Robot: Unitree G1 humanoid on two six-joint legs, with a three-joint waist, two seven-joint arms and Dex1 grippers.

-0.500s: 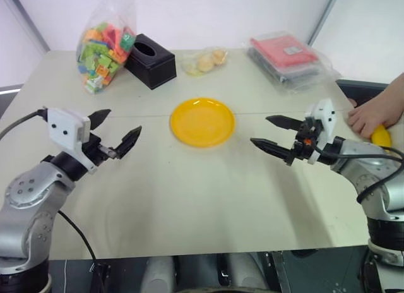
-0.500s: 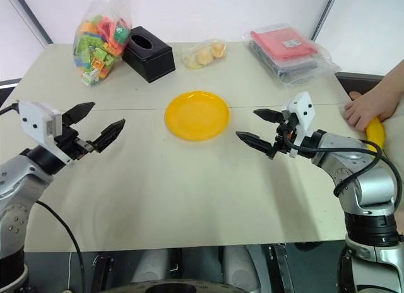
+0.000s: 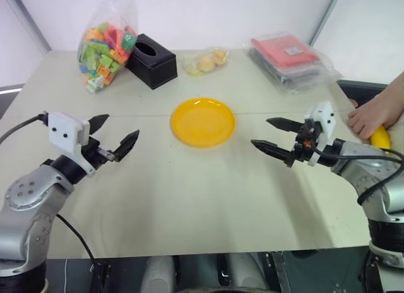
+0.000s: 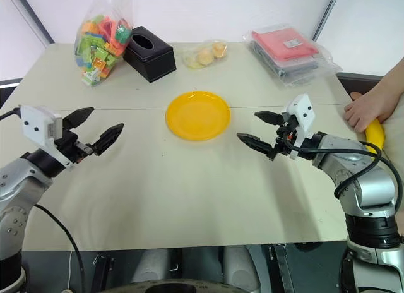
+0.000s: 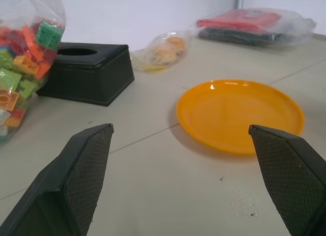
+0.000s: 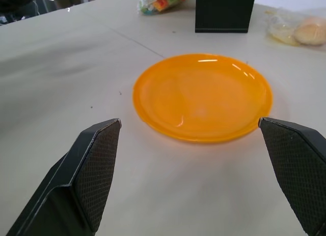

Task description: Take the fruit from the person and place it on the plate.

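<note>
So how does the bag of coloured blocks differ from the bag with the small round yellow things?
The bag of coloured blocks is taller and bulging, packed with many bright pieces in mixed colours; the bag of round items is smaller, lies flatter, and holds a few pale yellow pieces. The blocks bag sits on the left side of the black box, the other on its right. Both are clear plastic, at the far side of the table.

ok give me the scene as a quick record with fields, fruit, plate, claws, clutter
fruit: banana at the table's right edge, under the person's hand
plate: yellow-orange plate mid-table, nothing on it
left claw: left claw open, holding nothing, above the table to the plate's left
right claw: right claw open, holding nothing, between the plate and the banana, pointing toward the plate
clutter: bag of coloured blocks, black box, clear bag of round pale items, red and dark packets in plastic, all along the far side
table: beige table
</note>
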